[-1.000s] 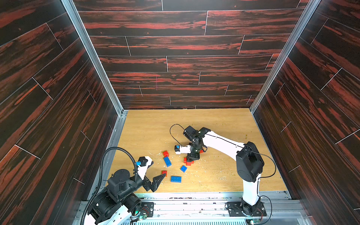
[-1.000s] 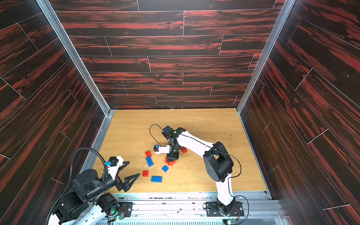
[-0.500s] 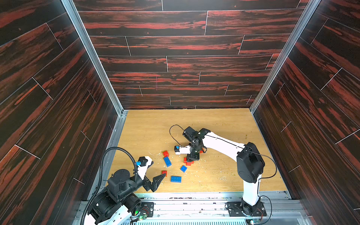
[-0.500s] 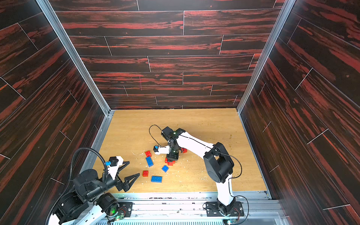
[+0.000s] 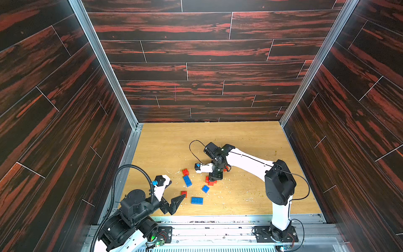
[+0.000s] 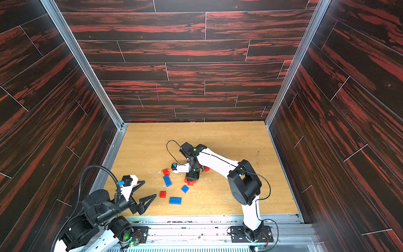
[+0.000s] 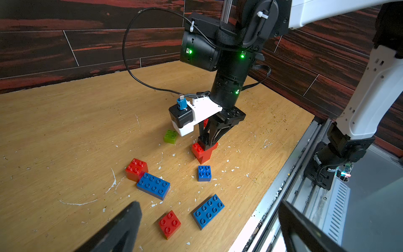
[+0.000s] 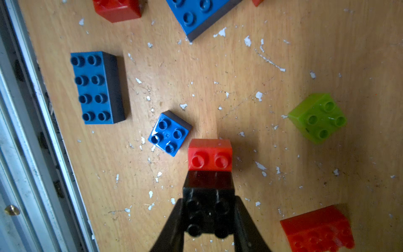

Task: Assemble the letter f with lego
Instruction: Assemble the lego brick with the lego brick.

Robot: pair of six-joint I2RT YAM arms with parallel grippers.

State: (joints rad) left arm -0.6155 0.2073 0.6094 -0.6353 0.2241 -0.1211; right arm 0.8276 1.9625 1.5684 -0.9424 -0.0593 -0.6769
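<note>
– Right wrist view: what are the right jaws pinching?
– A small black studded plastic brick [image 8: 207, 209], sitting atop a red plastic brick [image 8: 209, 155] mid-worktop [image 5: 250, 139]. Left jaws are hanging spread, near left.

Dark red-streaked plank walls [image 5: 196, 54], joined by aluminium corner posts [image 5: 106, 65], close in a pale wooden floor [image 5: 250, 139] flecked with white.

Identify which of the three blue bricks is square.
The four-stud blue brick, the one nearest the right gripper. The other two blue bricks are oblong, with eight studs each.
</note>
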